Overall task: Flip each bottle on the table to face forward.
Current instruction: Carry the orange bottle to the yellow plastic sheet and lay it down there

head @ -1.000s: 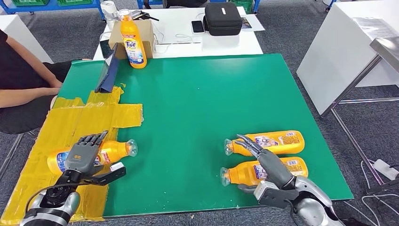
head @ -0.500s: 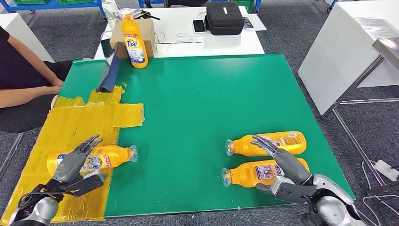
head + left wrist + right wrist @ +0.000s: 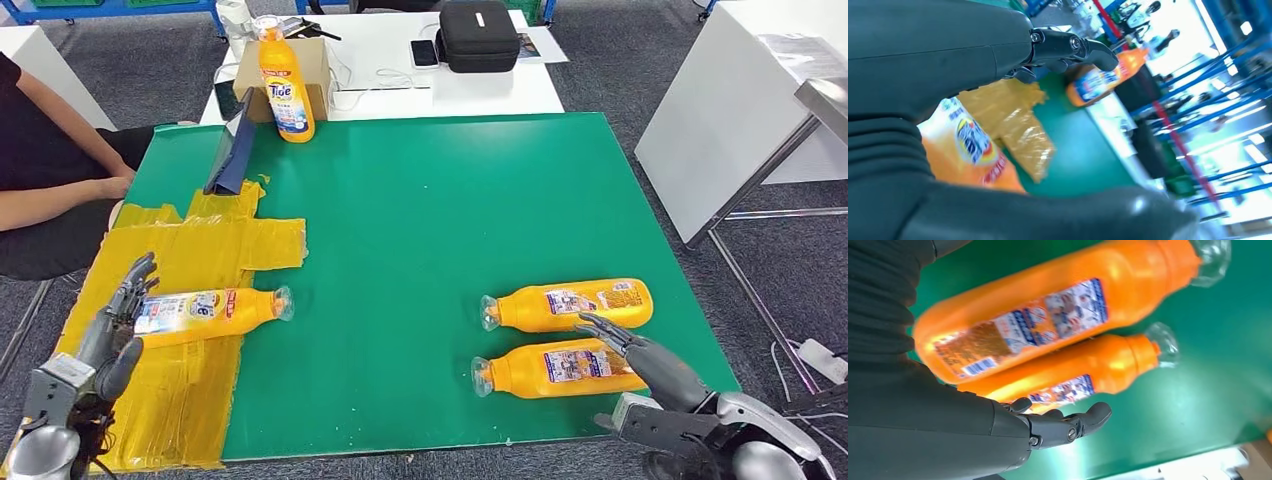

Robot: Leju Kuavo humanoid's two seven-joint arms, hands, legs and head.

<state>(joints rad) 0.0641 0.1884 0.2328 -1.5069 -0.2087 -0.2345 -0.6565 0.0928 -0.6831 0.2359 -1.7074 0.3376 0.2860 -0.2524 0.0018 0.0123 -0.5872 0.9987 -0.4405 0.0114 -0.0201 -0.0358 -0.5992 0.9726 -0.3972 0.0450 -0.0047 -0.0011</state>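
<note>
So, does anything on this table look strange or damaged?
Yes: the green table has crinkled yellow tape patched over its left corner, as if covering damage. One bottle lies on that tape. Nothing appears spilled.

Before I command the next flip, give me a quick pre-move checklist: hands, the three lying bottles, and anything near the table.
1. Left hand free of load: ok, fingers apart, beside the base of the left bottle, not gripping it.
2. Right hand free of load: ok, fingers spread over the base end of the near right bottle; contact cannot tell.
3. Left bottle faces forward: ok, the front label with the brand logo shows on top.
4. Near right bottle and far right bottle flipped: not ok, barcode labels face up.
5. Right bottles apart: ok, a thin gap shows in the head view.
6. Person away from the left arm: not ok, seated close to the table's left edge.
</note>
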